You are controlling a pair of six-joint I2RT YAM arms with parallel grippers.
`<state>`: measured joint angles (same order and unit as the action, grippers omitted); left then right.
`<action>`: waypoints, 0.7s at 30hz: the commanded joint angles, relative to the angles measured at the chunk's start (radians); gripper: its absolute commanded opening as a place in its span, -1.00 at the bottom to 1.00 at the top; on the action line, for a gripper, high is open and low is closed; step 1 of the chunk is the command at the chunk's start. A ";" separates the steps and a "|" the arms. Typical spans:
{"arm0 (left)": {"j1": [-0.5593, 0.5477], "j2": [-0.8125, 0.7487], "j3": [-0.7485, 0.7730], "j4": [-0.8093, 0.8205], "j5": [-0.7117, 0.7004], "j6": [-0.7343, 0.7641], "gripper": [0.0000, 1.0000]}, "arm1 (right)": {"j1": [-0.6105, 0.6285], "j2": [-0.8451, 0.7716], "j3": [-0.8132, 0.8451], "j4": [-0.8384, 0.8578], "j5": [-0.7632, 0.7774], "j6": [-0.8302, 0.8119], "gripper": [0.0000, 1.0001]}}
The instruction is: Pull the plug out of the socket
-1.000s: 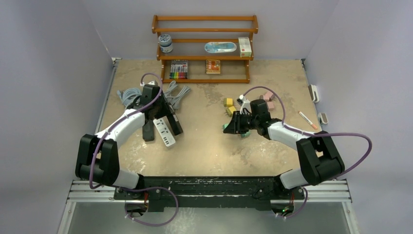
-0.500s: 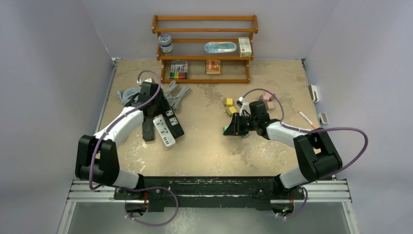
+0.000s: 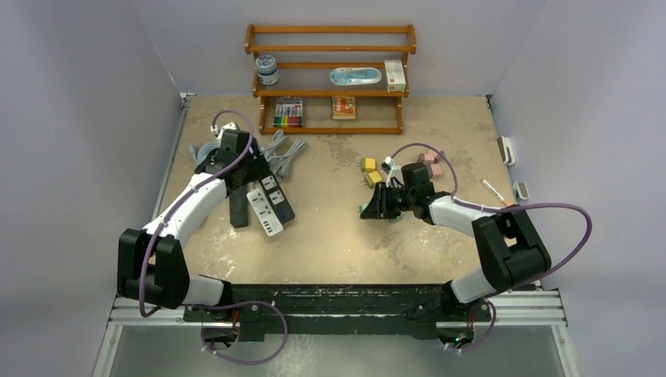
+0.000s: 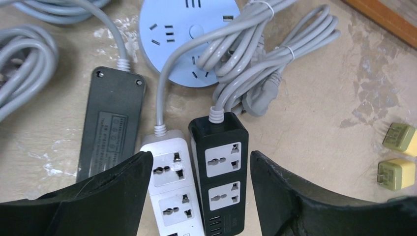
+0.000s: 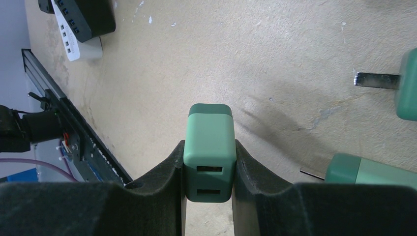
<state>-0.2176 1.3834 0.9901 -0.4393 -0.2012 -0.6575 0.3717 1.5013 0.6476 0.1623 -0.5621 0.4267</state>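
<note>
Left claw, apart, has backed off the strips; right claw stays clamped on the plug, evidently freed.

Prongs of the green plug (seemingly facing away) are hidden.

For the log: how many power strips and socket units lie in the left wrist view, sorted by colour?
Black: 2 (face-down strip, face-up strip)
White: 1 (white strip)
Pale blue: 1 (round socket unit)
Total: 4
</note>
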 commanded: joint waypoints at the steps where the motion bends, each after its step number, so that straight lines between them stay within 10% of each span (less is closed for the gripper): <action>1: 0.015 -0.072 0.036 0.009 -0.064 0.015 0.43 | -0.002 0.003 0.007 0.018 -0.003 0.004 -1.00; 21: 0.031 -0.224 -0.023 0.095 -0.106 0.023 0.56 | -0.002 0.007 0.000 0.025 -0.004 0.001 -1.00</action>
<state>-0.1967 1.2186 0.9802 -0.4183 -0.2893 -0.6571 0.3717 1.5066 0.6476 0.1631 -0.5617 0.4267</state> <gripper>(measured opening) 0.763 0.319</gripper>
